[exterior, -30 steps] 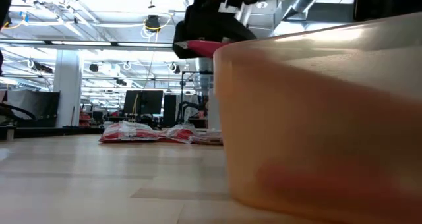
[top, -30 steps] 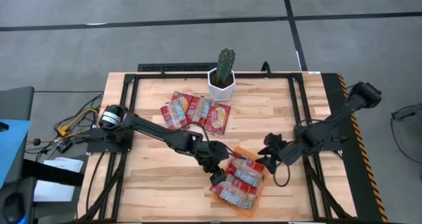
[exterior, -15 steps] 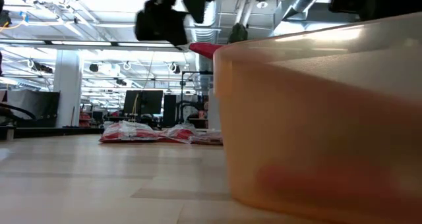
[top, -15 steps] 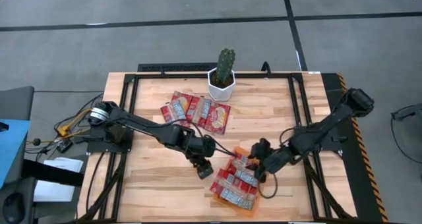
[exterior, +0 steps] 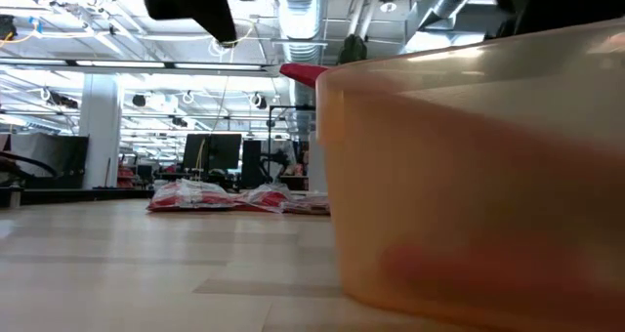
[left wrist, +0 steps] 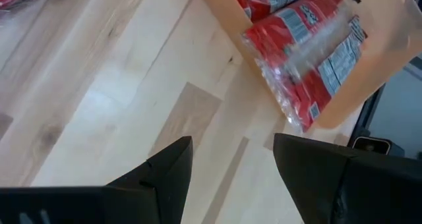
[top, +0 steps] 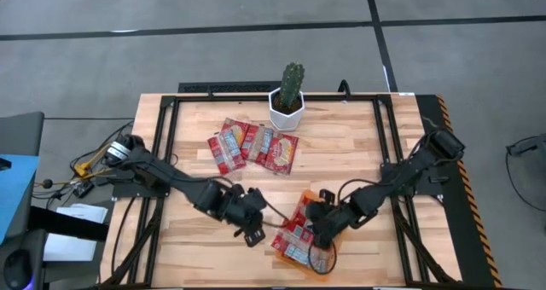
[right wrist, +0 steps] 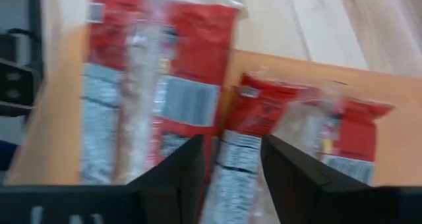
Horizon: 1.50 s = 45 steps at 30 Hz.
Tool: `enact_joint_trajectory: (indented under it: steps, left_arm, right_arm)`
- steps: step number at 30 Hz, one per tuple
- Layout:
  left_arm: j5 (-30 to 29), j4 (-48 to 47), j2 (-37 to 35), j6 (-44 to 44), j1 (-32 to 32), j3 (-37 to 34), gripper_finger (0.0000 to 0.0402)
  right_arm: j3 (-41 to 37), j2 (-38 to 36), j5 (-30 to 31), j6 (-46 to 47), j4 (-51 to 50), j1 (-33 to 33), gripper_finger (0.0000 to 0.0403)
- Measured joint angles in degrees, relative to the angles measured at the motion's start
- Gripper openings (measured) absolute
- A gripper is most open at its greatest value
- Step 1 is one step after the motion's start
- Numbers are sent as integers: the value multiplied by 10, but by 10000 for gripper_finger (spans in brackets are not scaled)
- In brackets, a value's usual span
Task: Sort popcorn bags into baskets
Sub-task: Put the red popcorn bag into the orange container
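An orange tray (top: 330,258) near the table's front edge holds several red popcorn packets (top: 294,234). One packet's red edge (exterior: 303,73) sticks up over the tray's rim (exterior: 469,176). Three more packets (top: 254,145) lie flat on the wood farther back. My right gripper (top: 317,232) hangs over the tray, pointing down at a slant. Its fingers are apart, just above the packets (right wrist: 165,85). My left gripper (top: 252,234) stands open over bare wood (left wrist: 231,141), left of the tray (left wrist: 369,72), with nothing between its fingers. My right gripper's fingers (right wrist: 290,165) stand over a packet (right wrist: 237,138) lying in the tray. I cannot tell whether they touch it.
A white pot with a cactus (top: 287,107) stands at the far edge, behind the loose packets. Black frame rails (top: 162,136) run along the table's sides. Bare wood lies between the loose packets and the tray.
My left gripper has drawn back from the tray's left rim toward the table's left and near edges, rising a little and staying open. My right gripper has come from the tray's right side toward the left and near edge, and now stands over the packets in the tray.
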Motion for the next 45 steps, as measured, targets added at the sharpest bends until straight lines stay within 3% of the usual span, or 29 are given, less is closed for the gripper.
enact_joint_trajectory:
  steps: [11,17,22,30,38,45]
  left_arm:
    - [-79,11,1,-57,-56,0,201]
    - [-83,89,1,-57,-81,0,201]
    - [-69,155,-4,-27,-93,0,201]
    - [-86,158,-8,-24,-98,0,201]
    - [-85,140,-8,-24,-98,0,201]
    - [-67,119,-8,-4,-87,0,201]
  right_arm:
    - [32,2,96,47,25,47,66]
    - [32,34,125,47,92,81,12]
    - [32,71,135,64,122,88,22]
    - [33,120,131,81,159,83,24]
    - [34,107,45,147,81,70,10]
    - [64,61,13,195,-94,89,25]
